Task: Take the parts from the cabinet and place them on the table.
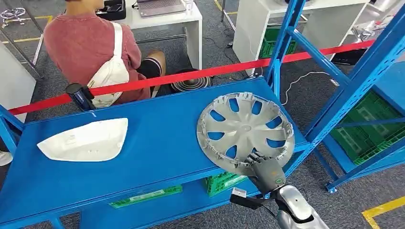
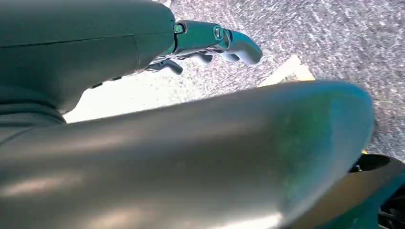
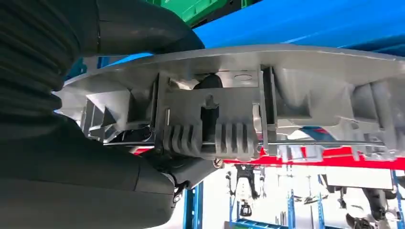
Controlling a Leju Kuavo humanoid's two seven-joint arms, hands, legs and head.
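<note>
A silver hubcap (image 1: pixel 246 129) lies on the blue cabinet shelf (image 1: pixel 157 143) at its right front corner, and its near rim juts over the shelf edge. My right hand (image 1: pixel 265 171) grips that near rim from below and in front. In the right wrist view the hubcap's ribbed underside (image 3: pixel 305 81) sits between the thumb above it and the fingers (image 3: pixel 157 186) under it. A white curved cover part (image 1: pixel 86 140) rests on the left of the same shelf. My left hand (image 2: pixel 210 43) hangs over the floor, fingers apart and holding nothing.
A person in a red shirt (image 1: pixel 90 47) sits just behind the shelf, beyond a red barrier tape (image 1: pixel 200 74). Blue uprights and braces (image 1: pixel 353 81) stand close to the right. Green crates (image 1: pixel 224 181) sit on the lower shelf. White tables (image 1: pixel 176 19) are at the back.
</note>
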